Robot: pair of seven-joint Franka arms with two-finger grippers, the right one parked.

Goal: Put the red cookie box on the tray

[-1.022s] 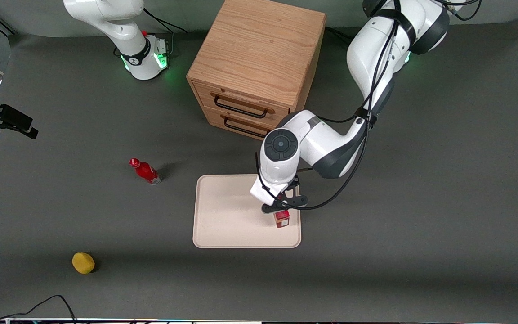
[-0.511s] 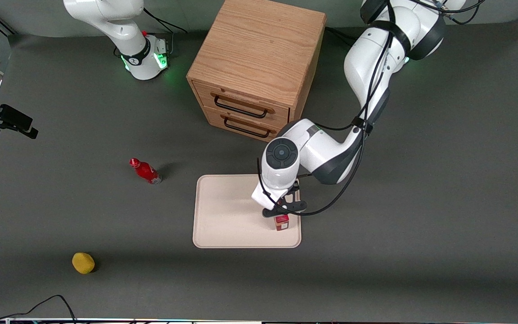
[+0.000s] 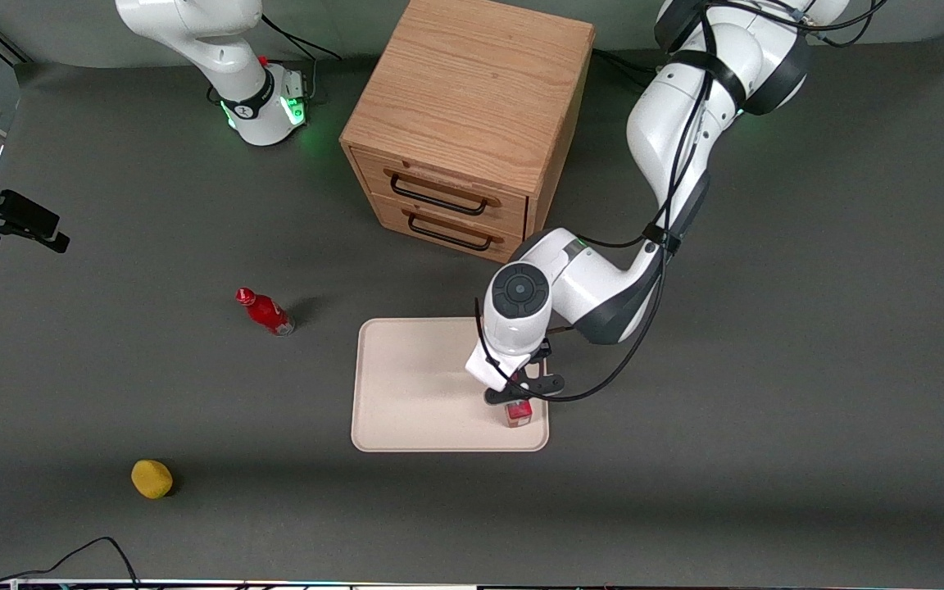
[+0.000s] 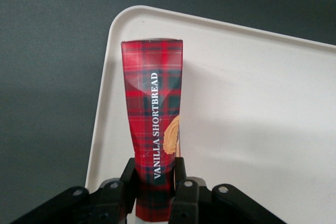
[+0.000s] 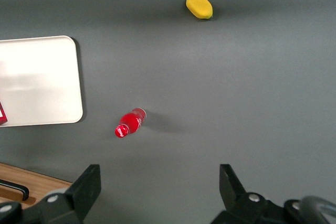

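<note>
Nearest the front camera, a yellow object (image 3: pixel 152 478) is lying on the table (image 3: pixel 767 369), toward the parked arm's end. Farther in, the tray (image 3: pixel 415 393) is sitting flat near the table's middle. The gripper (image 3: pixel 519 399) is hovering over the tray's corner that is nearest the camera, on the working arm's side. Its fingers (image 4: pixel 184 192) are opening on both sides of the box (image 4: pixel 153 129), which is standing on end. In the left wrist view the box's lower end is pointing at the tray just inside the rim; contact with the tray cannot be confirmed. A red bottle (image 3: pixel 265 311) is standing beside the tray toward the parked arm's end, apart from it. Farthest, a wooden cabinet (image 3: pixel 472 106) is showing two shut drawers.
</note>
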